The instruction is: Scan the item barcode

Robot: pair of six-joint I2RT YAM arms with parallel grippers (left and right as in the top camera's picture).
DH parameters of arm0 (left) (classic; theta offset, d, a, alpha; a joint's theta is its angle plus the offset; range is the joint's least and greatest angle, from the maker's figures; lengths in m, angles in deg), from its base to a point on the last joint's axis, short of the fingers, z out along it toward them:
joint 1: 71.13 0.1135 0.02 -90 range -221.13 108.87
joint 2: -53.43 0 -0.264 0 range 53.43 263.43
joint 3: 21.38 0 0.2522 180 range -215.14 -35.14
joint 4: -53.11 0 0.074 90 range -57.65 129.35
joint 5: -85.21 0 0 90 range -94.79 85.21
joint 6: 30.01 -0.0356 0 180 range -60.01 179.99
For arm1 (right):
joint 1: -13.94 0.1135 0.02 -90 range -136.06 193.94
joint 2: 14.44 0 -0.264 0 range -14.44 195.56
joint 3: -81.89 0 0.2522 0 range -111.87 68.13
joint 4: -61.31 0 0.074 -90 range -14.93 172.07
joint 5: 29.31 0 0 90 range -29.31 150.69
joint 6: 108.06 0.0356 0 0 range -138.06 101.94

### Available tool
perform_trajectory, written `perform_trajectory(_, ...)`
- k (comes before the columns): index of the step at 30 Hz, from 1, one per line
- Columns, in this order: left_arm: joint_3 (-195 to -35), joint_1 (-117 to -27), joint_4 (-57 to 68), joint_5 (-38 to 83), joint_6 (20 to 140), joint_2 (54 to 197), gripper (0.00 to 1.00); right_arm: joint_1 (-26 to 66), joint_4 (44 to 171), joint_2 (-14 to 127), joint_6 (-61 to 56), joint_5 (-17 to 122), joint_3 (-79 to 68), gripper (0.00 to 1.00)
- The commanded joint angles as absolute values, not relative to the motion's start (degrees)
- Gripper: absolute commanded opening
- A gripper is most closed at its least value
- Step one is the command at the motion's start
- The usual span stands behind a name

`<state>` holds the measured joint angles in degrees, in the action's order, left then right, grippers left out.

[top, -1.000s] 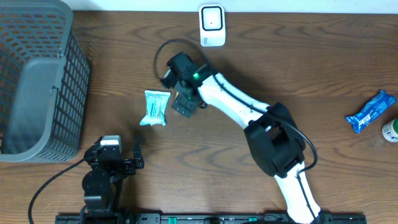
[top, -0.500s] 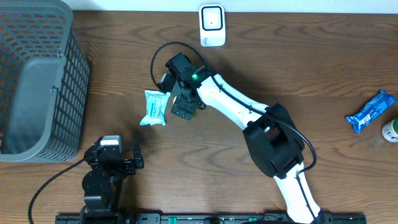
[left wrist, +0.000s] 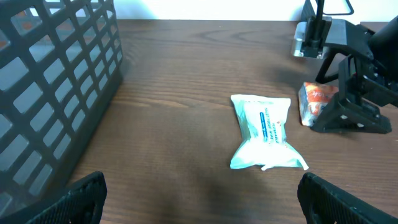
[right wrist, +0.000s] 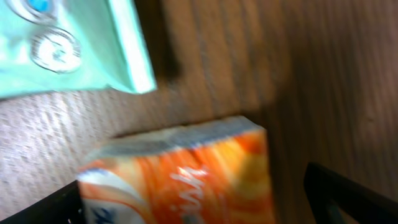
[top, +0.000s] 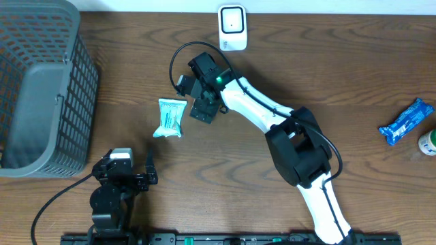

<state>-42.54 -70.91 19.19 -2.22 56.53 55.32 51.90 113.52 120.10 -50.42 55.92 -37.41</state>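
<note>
Overhead: the right hand (top: 203, 109) hangs low over the wooden surface (top: 340, 68), just right of a pale green packet (top: 169, 118). A white scanner (top: 232, 28) stands at the far edge and a grey basket (top: 41, 88) on the left.

Left wrist: the left hand (left wrist: 199, 199) is spread wide and empty. An orange packet (left wrist: 313, 101) lies beside the green one, close against the right hand's black finger.

Right wrist: the orange packet lies on the surface between the right hand's wide-spread fingers.

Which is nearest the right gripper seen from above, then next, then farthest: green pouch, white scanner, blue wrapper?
1. Green pouch, just left of the right gripper.
2. White scanner, at the table's far edge.
3. Blue wrapper, far off at the right edge.
</note>
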Motion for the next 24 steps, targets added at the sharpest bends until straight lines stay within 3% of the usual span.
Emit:
perform_trajectory(1,-41.31,-70.71,18.91,-3.1,55.72,55.21,0.98,52.88,115.19,123.23,-50.62,52.75,-37.17,0.98)
perform_trajectory(6,-41.31,-70.71,18.91,-3.1,55.72,55.21,0.98,53.19,115.25,123.12,-45.83,52.77,-37.34,0.78)
perform_trajectory(9,-41.31,-70.71,18.91,-3.1,55.72,55.21,0.98,52.95,118.9,122.71,-37.98,52.86,-39.75,0.74)
perform_trajectory(12,-41.31,-70.71,18.91,-3.12,55.72,55.21,0.98,52.2,126.0,122.25,-29.9,52.86,-45.8,0.77)
perform_trajectory(16,-41.31,-70.71,18.91,-3.12,55.72,55.21,0.98,51.13,137.35,122.18,-15.69,52.83,-56.71,0.68)
perform_trajectory(19,-41.31,-70.71,18.91,-3.1,55.72,55.21,0.98,50.41,141.65,122.18,-9.2,51.92,-60.05,0.73)
perform_trajectory(21,-41.31,-70.71,18.91,-3.1,55.72,55.21,0.98,50.04,142.11,122.18,-8.72,50.45,-60.38,0.99)
perform_trajectory(24,-41.31,-70.71,18.91,-3.1,55.72,55.21,0.98,50.24,140.36,122.53,-13.68,50.58,-59.57,0.99)
